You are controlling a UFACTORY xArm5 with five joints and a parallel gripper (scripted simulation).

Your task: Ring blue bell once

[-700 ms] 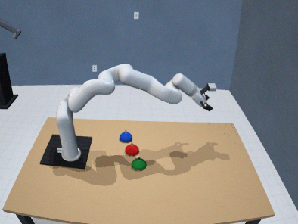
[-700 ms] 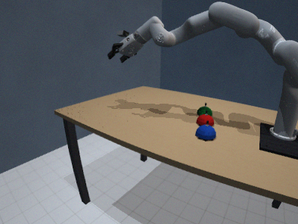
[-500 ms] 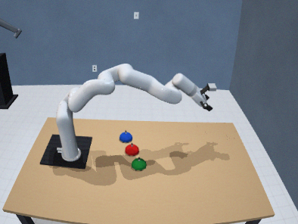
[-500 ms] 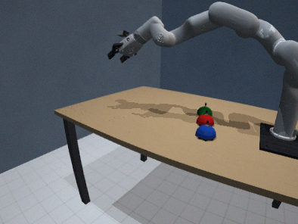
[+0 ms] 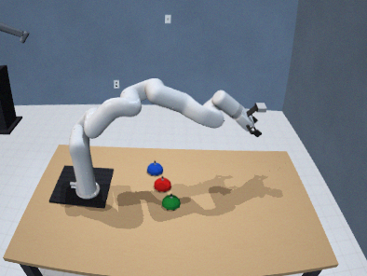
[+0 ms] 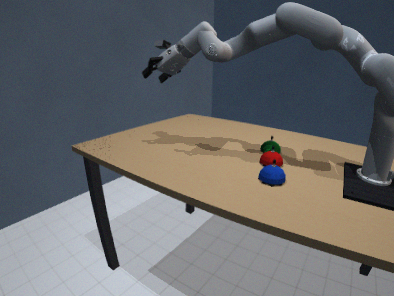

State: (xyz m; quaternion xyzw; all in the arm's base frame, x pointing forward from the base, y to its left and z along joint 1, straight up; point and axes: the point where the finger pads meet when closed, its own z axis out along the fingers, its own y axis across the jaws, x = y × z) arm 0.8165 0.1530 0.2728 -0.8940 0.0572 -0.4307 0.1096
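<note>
From the top view you see the white arm (image 5: 154, 100) rising from its black base plate (image 5: 60, 192) at the left of the wooden table (image 5: 233, 233) and stretching out high to the right, with the gripper (image 5: 253, 127) hanging in the air well above the table's far right side, fingers spread wide and nothing between them. Your blue bell (image 5: 155, 169) sits near the middle of the table, at the far end of a short slanted row; the red bell (image 5: 162, 185) is just beside it and the green bell (image 5: 170, 202) comes last, nearest the front edge. The arm's shadow falls across the table around the red and green bells. From the exterior view you see the same row end-on, with the blue bell (image 6: 272, 174) closest to you, the red bell (image 6: 271, 159) behind it and the green bell (image 6: 270, 147) farthest back. The gripper (image 6: 156, 69) is high over the table's left end, open and empty, well apart from all three bells
</note>
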